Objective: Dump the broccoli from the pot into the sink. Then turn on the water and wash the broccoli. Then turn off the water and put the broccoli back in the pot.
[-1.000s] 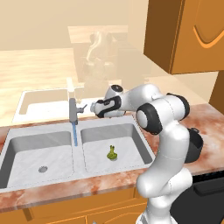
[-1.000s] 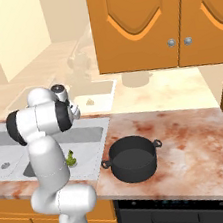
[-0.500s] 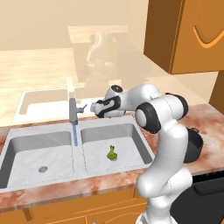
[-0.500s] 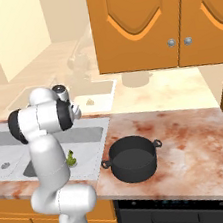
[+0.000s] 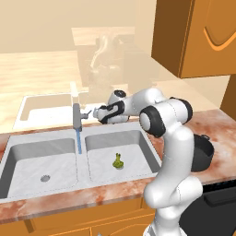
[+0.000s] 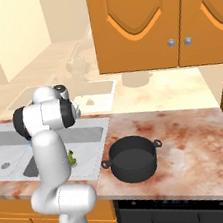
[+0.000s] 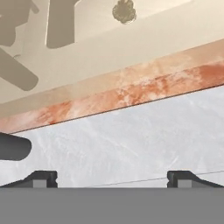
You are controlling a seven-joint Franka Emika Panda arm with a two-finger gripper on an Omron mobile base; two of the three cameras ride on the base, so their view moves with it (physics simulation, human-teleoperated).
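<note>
The arm reaches over the grey double sink (image 5: 44,154), its hand (image 5: 97,113) held out sideways just beside the faucet's (image 5: 76,117) small side lever. From the hand's own camera the two dark fingertips (image 7: 40,178) stand far apart with nothing between them, so the hand is spread wide and grips nothing; a dark rounded end of the lever pokes in at the left edge there.

A thin blue stream of water (image 5: 79,142) runs straight down from the spout, landing about at the divider between the two basins. The broccoli (image 5: 118,161) sits on the floor of the right basin, clear of the stream and well apart from the hand. It peeks out beside the arm in the right base view (image 6: 72,159).

The black pot (image 6: 132,159) stands upright on the marbled reddish table (image 6: 189,142) to the right of the sink, near the front edge.
</note>
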